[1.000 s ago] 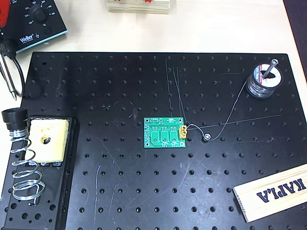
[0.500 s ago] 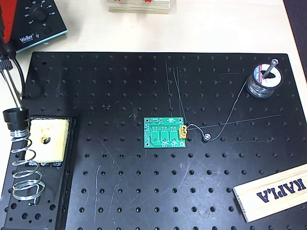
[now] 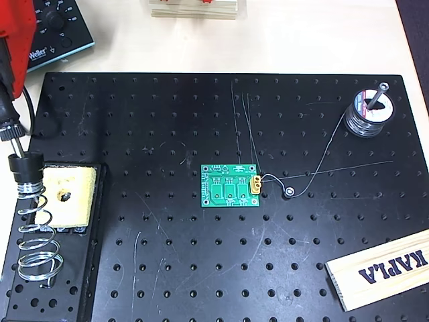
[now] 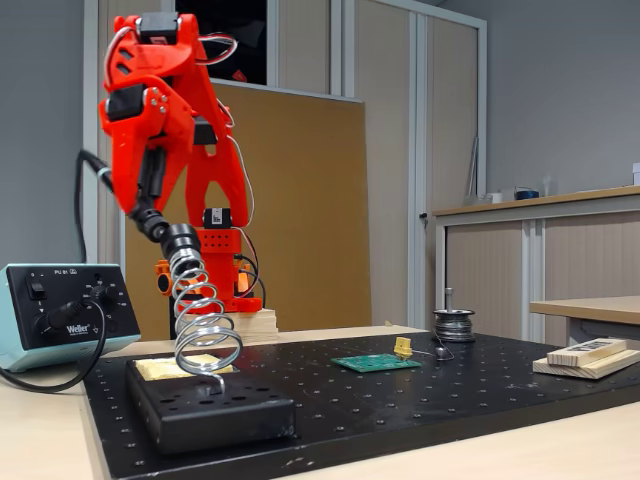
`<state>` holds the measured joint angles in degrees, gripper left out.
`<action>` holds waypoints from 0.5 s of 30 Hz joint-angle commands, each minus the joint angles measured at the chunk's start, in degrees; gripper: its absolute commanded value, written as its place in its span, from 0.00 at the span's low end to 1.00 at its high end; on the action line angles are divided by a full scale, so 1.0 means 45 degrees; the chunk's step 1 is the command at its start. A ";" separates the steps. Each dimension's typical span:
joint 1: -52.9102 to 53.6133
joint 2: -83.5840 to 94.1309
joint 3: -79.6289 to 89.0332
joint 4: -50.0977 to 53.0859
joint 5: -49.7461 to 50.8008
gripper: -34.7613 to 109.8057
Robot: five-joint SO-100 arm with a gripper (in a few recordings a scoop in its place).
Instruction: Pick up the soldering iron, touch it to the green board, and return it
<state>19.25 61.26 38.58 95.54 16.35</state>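
The red arm's gripper point(image 4: 150, 185) clamps the soldering iron point(image 4: 148, 215) by its black handle and steers its tip into the mouth of the coil-spring stand point(image 4: 203, 325) at the desk's nine o'clock side, judging by the overhead view, where the iron's black lower end point(image 3: 9, 124) meets the stand's dark collar point(image 3: 24, 165). The jaws look narrow, closed on the handle, though the fingertips themselves are hard to make out.

The iron reads as a slim, rigid, pen-shaped tool, probably light but nose-heavy, trailing a stiff black cable point(image 4: 90, 165) that may tug it off line. Its smooth handle seems best held mid-length, well back from the thin metal tip, which is likely hot and easy to bend against the spring's wire loops.

The green board point(image 3: 231, 186) lies flat near the centre of the black perforated plate point(image 3: 201, 268), a small, roughly square circuit card with white markings and a yellow connector point(image 3: 255, 183) on its three o'clock edge. A fine wire runs from it toward a spool of solder point(image 3: 366, 115) at two o'clock. A yellow sponge point(image 3: 67, 196) sits beside the stand, a wooden block point(image 3: 382, 268) at four o'clock, and the teal soldering station point(image 4: 60, 312) stands at the plate's eleven o'clock corner.
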 commanded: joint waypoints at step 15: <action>-0.3438 -0.2090 -0.3281 -0.0508 0.1074 0.24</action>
<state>9.67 53.00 26.02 94.31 20.30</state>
